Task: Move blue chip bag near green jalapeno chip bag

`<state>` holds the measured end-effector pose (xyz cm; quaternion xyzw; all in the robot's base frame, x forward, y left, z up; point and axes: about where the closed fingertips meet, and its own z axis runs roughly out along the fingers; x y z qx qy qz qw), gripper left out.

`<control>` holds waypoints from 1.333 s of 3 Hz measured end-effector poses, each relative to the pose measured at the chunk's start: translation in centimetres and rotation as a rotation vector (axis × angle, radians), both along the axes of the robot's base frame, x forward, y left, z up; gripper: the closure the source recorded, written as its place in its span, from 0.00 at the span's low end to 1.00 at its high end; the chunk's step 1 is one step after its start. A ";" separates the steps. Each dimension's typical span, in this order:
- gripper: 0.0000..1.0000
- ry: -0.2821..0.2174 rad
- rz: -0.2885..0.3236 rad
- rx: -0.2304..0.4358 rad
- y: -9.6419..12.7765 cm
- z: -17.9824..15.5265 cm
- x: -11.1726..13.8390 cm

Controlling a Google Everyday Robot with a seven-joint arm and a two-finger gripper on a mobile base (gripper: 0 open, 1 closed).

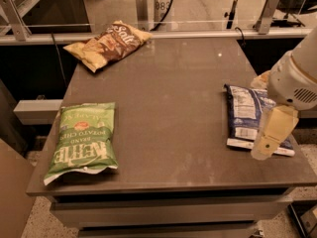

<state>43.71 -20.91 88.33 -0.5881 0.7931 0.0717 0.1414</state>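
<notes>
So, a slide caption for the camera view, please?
Gripper by the blue bag at the table's right; green bag front left.

White arm [296, 77], cream gripper [264, 147] at right

Cream gripper [268, 142] hangs at right over the blue chip bag [244, 117], dark with a white panel. The green jalapeno chip bag [84, 139] is bright green with white lettering.

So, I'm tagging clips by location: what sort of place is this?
Likely a lab or office test area: a grey table laid with chip bags, a railing behind it, and the gripper over the blue bag at its right edge.
</notes>
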 end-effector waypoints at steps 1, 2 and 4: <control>0.00 0.056 -0.019 -0.053 -0.6 -2.1 -0.2; 0.00 0.110 -0.040 -0.097 -1.3 -3.9 -0.7; 0.18 0.182 -0.100 -0.135 -2.9 -6.4 -1.0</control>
